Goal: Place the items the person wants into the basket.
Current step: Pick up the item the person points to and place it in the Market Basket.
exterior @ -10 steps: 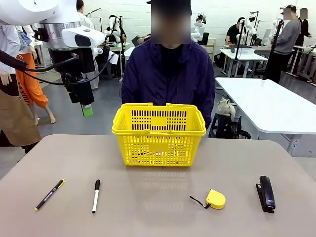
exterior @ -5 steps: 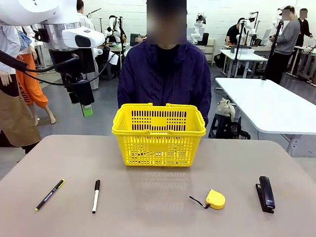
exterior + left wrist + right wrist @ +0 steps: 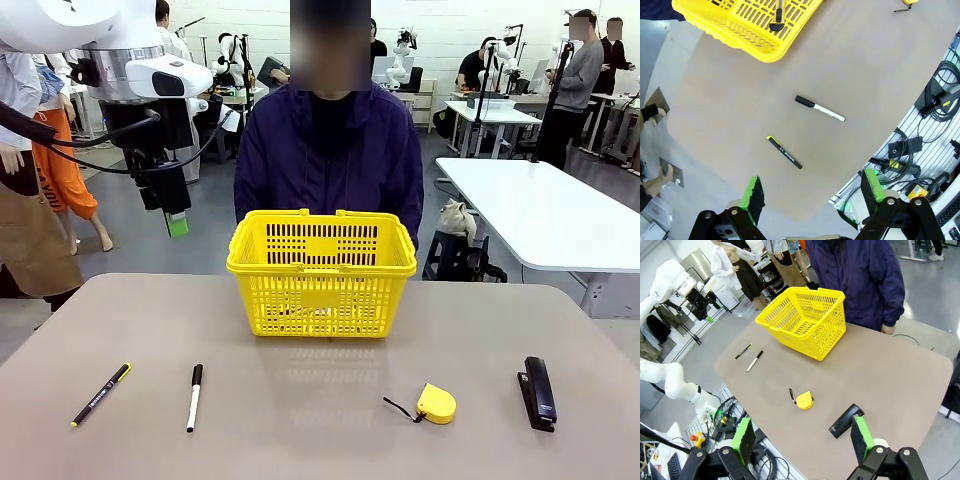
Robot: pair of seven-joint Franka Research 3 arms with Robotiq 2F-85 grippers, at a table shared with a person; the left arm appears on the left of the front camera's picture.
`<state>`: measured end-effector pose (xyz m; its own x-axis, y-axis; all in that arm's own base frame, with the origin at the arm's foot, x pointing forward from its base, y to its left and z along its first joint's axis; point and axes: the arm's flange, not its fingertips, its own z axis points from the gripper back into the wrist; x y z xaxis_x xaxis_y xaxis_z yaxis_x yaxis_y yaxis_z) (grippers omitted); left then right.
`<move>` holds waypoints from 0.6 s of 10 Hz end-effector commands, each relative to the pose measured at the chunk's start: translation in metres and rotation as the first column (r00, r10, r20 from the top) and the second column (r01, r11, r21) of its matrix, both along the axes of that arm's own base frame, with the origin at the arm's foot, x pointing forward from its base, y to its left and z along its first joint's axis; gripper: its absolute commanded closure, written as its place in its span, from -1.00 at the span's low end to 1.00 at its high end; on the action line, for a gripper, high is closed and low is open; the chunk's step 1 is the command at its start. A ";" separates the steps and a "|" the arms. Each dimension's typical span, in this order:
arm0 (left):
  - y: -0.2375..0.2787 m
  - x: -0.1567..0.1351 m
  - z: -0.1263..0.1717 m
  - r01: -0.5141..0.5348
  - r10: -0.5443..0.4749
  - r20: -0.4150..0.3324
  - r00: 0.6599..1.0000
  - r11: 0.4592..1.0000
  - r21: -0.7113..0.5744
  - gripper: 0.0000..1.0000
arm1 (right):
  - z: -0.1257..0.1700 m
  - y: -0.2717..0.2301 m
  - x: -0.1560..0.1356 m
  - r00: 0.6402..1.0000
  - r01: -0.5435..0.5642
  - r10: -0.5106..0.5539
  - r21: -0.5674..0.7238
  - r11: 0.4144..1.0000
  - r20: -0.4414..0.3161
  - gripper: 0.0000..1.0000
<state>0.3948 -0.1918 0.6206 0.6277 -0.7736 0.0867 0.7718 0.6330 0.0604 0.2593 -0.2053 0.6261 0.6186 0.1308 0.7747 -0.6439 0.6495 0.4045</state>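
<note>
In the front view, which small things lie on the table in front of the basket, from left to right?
black pen → white marker → yellow tape measure → black stapler

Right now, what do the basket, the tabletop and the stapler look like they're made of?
Basket: moulded plastic by the look, bright yellow and slightly glossy, with a lattice of slots through its walls.
Tabletop: smooth grey-beige, probably laminate; it carries a faint reflection of the basket.
Stapler: black with a dull sheen, likely a plastic casing; metal parts are too small to tell.
</note>
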 end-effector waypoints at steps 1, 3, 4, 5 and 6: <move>0.024 -0.006 0.012 0.172 -0.171 0.040 0.985 0.984 -0.046 -1.00 | -0.001 0.001 0.000 1.000 -0.011 0.010 0.020 1.000 0.025 -1.00; 0.074 -0.040 0.025 0.432 -0.408 0.165 0.898 0.888 -0.157 -1.00 | -0.001 0.001 0.000 1.000 -0.011 0.010 0.020 1.000 0.025 -1.00; 0.113 -0.048 0.037 0.533 -0.487 0.228 0.843 0.813 -0.234 -1.00 | -0.001 0.001 0.000 1.000 -0.011 0.010 0.020 1.000 0.025 -1.00; 0.153 -0.048 0.042 0.572 -0.491 0.308 0.815 0.766 -0.292 -1.00 | -0.001 0.001 0.000 1.000 -0.011 0.010 0.020 1.000 0.025 -1.00; 0.196 -0.056 0.037 0.557 -0.402 0.410 0.818 0.729 -0.397 -1.00 | -0.001 0.001 0.000 1.000 -0.011 0.010 0.020 1.000 0.025 -1.00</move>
<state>0.3411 -0.0251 0.6761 0.0842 -0.8607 0.5022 0.9634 0.1990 0.1795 0.2587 -0.2060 0.6259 0.6192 0.1294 0.7745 -0.6424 0.6506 0.4049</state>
